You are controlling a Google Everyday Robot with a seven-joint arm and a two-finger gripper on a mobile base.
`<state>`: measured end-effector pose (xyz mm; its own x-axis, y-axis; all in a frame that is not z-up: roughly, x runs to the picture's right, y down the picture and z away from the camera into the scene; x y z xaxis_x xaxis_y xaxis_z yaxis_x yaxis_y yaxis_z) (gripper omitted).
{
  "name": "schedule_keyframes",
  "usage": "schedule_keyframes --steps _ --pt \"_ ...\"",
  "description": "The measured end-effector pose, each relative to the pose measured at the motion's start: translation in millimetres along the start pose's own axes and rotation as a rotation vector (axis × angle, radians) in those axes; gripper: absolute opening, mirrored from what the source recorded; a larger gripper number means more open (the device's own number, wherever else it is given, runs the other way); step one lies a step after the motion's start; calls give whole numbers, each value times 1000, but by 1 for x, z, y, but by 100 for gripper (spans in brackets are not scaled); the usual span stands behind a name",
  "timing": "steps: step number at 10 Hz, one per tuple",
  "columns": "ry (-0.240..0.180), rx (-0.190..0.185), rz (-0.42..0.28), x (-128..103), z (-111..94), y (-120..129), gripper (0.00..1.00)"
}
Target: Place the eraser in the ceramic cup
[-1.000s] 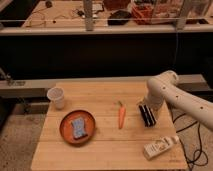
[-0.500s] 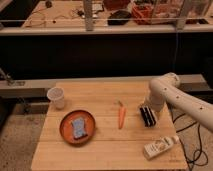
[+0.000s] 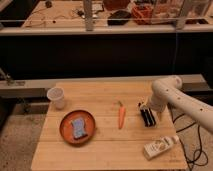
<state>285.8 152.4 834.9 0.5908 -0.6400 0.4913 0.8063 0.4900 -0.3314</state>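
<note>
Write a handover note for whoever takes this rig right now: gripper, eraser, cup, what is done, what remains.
Gripper: jaws open, low over the far end of the eraser; nothing lifted.
Eraser: lying flat on the table, right side, between the carrot and the arm.
Ceramic cup: upright at the far left corner, behind the orange plate.
Done: approach only.
Left: grasp the eraser, lift it, carry it left across the table, release it in the cup.

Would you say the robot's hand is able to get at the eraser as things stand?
Probably yes: the hand hangs open just over the eraser, and the carrot lies well apart from it.
</note>
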Motion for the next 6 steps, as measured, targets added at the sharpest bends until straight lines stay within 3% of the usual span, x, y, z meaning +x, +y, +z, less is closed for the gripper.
schedule_keyframes --steps 6 --pt "-18 -14 -83 -1 22 5 80"
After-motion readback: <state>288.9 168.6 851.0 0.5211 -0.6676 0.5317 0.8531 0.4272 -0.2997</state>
